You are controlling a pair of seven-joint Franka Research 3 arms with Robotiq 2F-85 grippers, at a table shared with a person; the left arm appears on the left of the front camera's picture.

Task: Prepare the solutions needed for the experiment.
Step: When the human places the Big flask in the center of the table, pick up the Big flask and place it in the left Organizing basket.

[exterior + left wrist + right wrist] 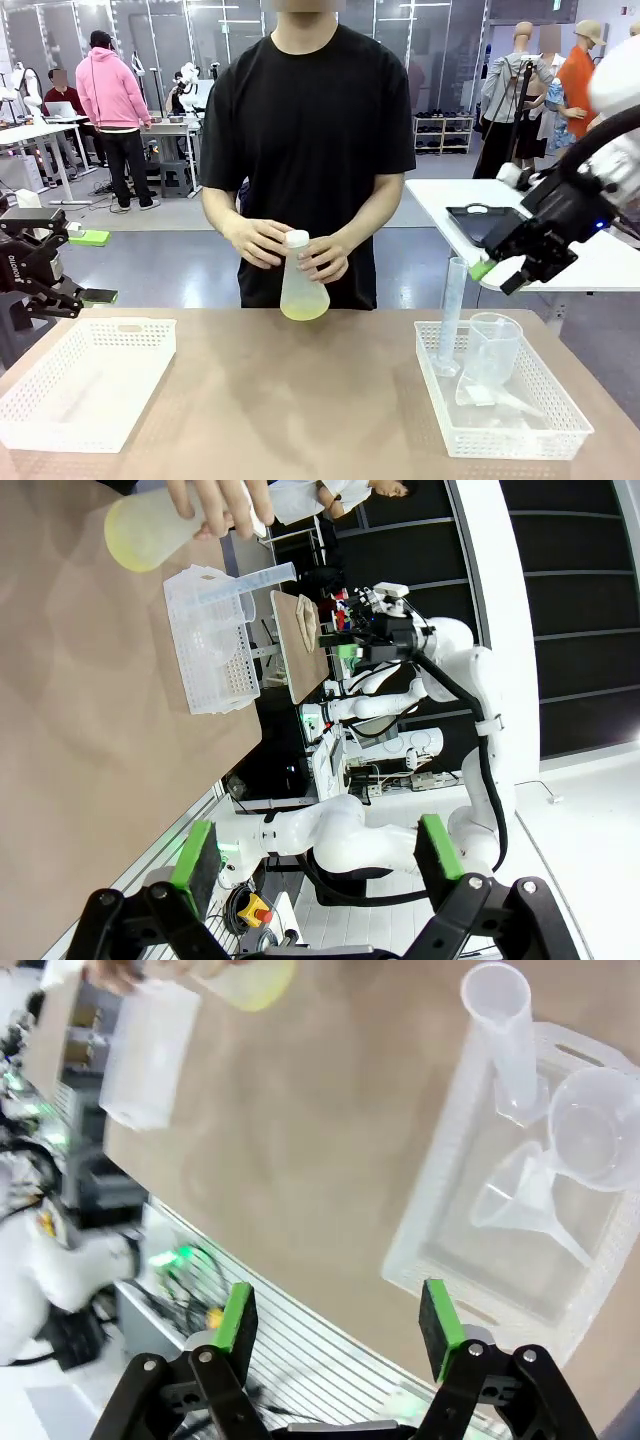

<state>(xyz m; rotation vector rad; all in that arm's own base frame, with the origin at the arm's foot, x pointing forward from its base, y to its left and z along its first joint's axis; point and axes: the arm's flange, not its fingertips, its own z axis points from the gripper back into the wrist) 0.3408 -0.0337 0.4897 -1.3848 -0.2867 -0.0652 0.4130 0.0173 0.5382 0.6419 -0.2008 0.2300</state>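
Note:
At the table's far middle, the person's two hands hold a translucent white conical flask (303,283) upright. The solutions (305,311) are a small pool of pale yellow liquid in its bottom. The liquid (132,542) also shows at the top left of the left wrist view, and as a blurred yellow patch (256,986) at the top of the right wrist view. My left gripper (95,267) hangs open at the far left edge, with nothing between its pads (195,855). My right gripper (498,272) hovers open above the right basket, and its green pads (238,1317) hold nothing.
A white basket (70,432) with nothing in it lies at the front left. A second white basket (510,450) at the right holds a clear graduated cylinder (452,310), a beaker (492,345) and a funnel (520,1205). Bare table lies between them.

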